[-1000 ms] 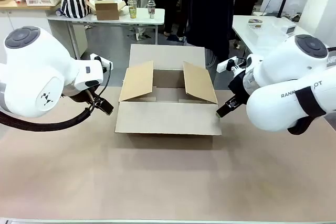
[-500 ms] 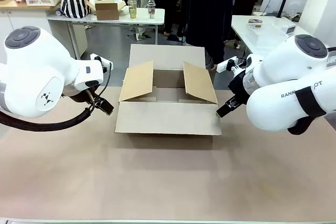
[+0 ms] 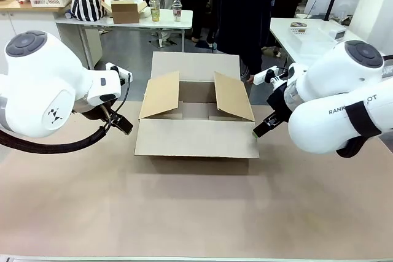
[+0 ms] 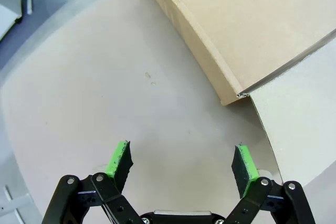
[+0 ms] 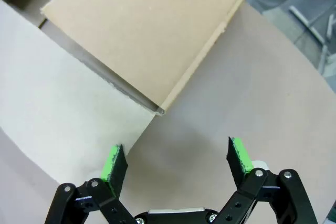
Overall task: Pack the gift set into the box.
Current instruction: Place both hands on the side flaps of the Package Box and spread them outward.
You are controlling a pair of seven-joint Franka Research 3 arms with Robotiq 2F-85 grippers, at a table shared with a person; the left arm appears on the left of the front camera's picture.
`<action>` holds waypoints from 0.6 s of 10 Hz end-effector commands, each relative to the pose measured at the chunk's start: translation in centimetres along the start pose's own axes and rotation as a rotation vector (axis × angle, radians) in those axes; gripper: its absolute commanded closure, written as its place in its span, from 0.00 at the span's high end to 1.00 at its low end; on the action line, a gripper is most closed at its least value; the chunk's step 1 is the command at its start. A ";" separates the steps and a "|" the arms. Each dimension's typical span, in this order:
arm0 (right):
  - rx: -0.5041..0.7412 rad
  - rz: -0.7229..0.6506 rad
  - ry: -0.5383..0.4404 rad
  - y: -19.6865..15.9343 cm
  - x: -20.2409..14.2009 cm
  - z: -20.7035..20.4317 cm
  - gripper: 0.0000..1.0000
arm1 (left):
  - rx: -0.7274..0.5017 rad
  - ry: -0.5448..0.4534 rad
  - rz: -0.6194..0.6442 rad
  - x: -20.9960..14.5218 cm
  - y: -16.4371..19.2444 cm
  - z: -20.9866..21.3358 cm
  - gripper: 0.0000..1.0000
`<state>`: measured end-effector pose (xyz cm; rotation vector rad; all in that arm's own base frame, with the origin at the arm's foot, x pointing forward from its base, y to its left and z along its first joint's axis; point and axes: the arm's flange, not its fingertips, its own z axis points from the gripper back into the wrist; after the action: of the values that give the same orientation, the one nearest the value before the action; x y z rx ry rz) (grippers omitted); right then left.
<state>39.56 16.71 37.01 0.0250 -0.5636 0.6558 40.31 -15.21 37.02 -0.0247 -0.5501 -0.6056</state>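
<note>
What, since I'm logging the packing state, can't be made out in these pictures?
- Floor of the box: front view, the near wall and raised side flaps hide most of it, so contents can't be told.
- The box's full outline: both wrist views, cut off by picture edges.
- The person behind the box: front view, cut off by the top edge.

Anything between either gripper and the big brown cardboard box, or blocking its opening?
Nothing visible. The large brown corrugated cardboard box has its flaps open; left gripper and right gripper, both open, sit beside its near corners, bare table between.
</note>
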 end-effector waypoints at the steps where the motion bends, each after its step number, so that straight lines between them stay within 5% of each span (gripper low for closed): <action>1: -0.001 0.000 -0.003 0.0 0.1 0.0 1.00 | 0.000 0.000 0.001 0.0 0.0 0.0 1.00; 2: 0.000 0.000 0.000 0.0 0.0 0.0 1.00 | 0.000 0.000 0.000 0.0 0.0 0.0 1.00; 4: 0.016 -0.086 0.237 -0.9 0.1 4.4 1.00 | -0.128 0.252 -0.065 0.3 -0.3 3.5 1.00; 5: -0.027 -0.128 0.233 -1.3 0.4 7.6 1.00 | -0.146 0.415 -0.020 0.8 -0.3 6.1 1.00; 6: -0.069 -0.138 0.175 -1.4 0.6 11.1 1.00 | -0.082 0.407 0.015 1.7 -0.6 9.2 1.00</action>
<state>37.18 13.33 42.53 -0.0236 -0.3671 0.5337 37.20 -15.18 40.18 -0.0152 -0.1832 -0.6289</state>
